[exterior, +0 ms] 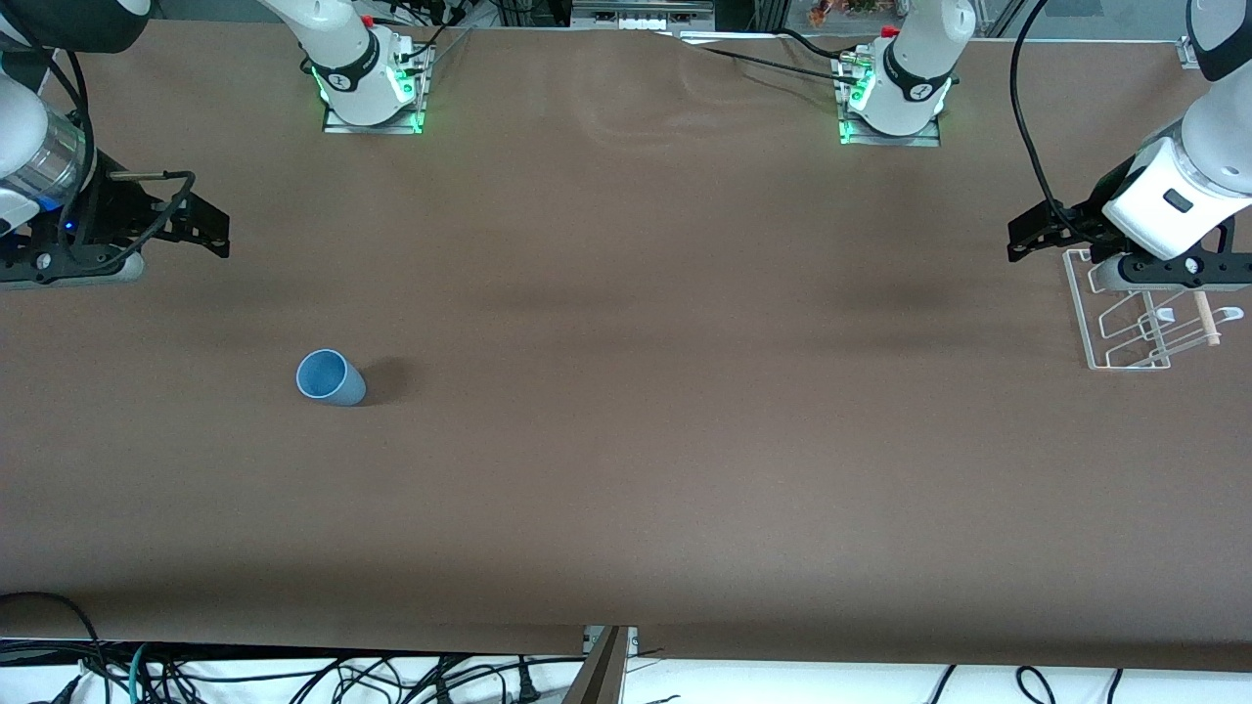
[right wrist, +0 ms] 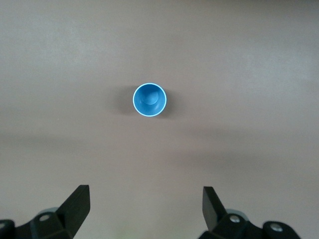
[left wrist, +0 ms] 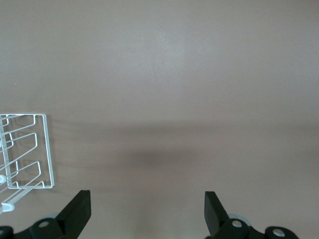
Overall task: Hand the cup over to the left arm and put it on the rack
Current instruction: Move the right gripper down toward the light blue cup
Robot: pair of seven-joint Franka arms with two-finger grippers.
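Observation:
The light-blue cup (exterior: 331, 377) stands upright on the brown table toward the right arm's end, mouth up. In the right wrist view the cup (right wrist: 149, 99) sits well ahead of the fingers. My right gripper (exterior: 181, 252) (right wrist: 146, 196) hangs open and empty over the table's right-arm end, apart from the cup. The wire rack (exterior: 1125, 328) (left wrist: 30, 149), with its wooden dowel (exterior: 1206, 318), rests at the left arm's end. My left gripper (exterior: 1061, 256) (left wrist: 147, 199) is open and empty in the air beside the rack.
Both arm bases (exterior: 370, 93) (exterior: 895, 103) with green lights stand at the table's edge farthest from the front camera. Cables (exterior: 293, 675) lie below the table's edge nearest that camera. Bare brown tabletop (exterior: 685, 391) stretches between cup and rack.

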